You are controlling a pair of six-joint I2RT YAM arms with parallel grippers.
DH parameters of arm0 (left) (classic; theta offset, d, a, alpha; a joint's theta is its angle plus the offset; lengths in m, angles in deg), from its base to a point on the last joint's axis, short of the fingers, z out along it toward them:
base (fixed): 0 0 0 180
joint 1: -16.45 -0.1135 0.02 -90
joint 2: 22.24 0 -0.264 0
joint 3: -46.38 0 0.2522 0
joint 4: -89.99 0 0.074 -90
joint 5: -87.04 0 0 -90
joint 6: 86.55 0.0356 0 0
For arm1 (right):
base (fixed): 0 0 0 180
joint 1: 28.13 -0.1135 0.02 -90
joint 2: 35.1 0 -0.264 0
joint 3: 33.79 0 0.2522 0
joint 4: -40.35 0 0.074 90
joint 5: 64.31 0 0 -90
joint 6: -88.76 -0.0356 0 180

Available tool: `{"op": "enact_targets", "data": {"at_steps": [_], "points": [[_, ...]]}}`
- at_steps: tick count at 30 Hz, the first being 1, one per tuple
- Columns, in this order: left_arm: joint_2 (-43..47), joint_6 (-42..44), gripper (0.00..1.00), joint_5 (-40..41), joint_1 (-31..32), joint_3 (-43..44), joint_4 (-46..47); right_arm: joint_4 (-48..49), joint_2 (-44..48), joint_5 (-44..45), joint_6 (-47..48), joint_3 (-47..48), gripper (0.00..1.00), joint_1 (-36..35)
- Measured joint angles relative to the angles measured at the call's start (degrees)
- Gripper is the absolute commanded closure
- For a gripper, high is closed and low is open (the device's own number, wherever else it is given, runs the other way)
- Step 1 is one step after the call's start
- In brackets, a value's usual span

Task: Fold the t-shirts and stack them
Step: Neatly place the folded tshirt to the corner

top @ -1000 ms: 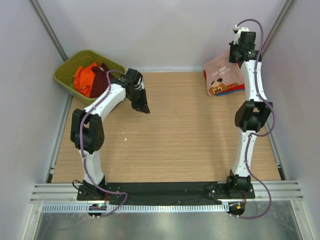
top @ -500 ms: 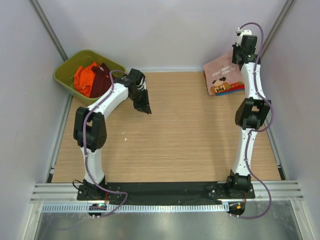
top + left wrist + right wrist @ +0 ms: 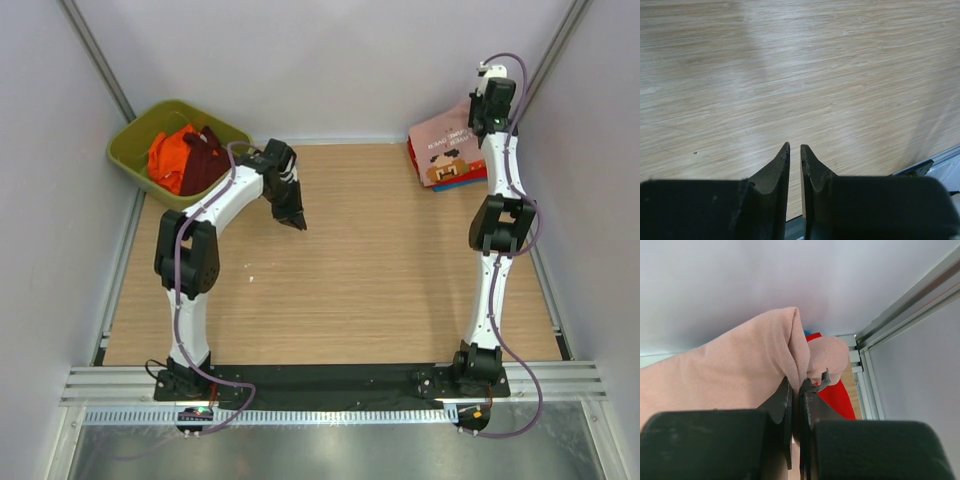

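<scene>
Right pincer is pinching a fold of the pink tee atop the red/blue stack at the desk's far-right corner, needing a gentle, square set-down; left pincer is hovering nearly shut, empty, mid-desk.

I see a dusty-pink tee with a brown cartoon print, red cloth beneath, orange and maroon shirts in an olive bin.

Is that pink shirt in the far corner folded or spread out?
Folded. The pink t-shirt is a compact rectangle atop a red one, and the right gripper pinches a doubled-over edge.
</scene>
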Motion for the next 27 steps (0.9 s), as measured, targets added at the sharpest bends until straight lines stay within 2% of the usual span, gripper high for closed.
{"op": "enact_targets", "data": {"at_steps": [13, 16, 18, 19, 20, 22, 25, 27], "points": [[-2.43, 0.0, 0.86, -0.02, 0.57, 0.57, -0.35, 5.05, -3.48, 0.24, 1.95, 1.36, 0.99, 0.96], [-3.02, -0.02, 0.87, 0.0, 0.66, 0.85, -0.35, 6.49, -4.46, 0.98, 2.01, 1.46, 0.94, 1.25], [-3.1, -0.02, 0.87, 0.0, 0.83, 0.85, -0.39, 7.43, -5.73, 1.75, 1.64, 2.45, 0.74, 1.4], [-3.1, -0.02, 0.88, 0.0, 0.96, 0.85, -0.37, 8.09, -6.47, 2.12, 1.31, 3.04, 0.62, 1.49], [-3.1, -0.02, 0.88, 0.0, 1.11, 0.85, -0.37, 8.79, -7.04, 2.67, 0.83, 3.32, 0.46, 1.55], [-3.1, -0.02, 0.88, 0.02, 1.53, 0.85, -0.39, 9.64, -7.67, 3.87, 0.5, 3.61, 0.36, 1.77], [-3.08, -0.02, 0.88, 0.04, 2.14, 0.85, -0.44, 9.97, -7.8, 6.45, 0.24, 4.44, 0.15, 1.86], [-3.08, 0.0, 0.88, 0.04, 2.54, 0.83, -0.55, 10.69, -7.48, 7.91, 0.24, 4.79, 0.13, 1.86]]}}
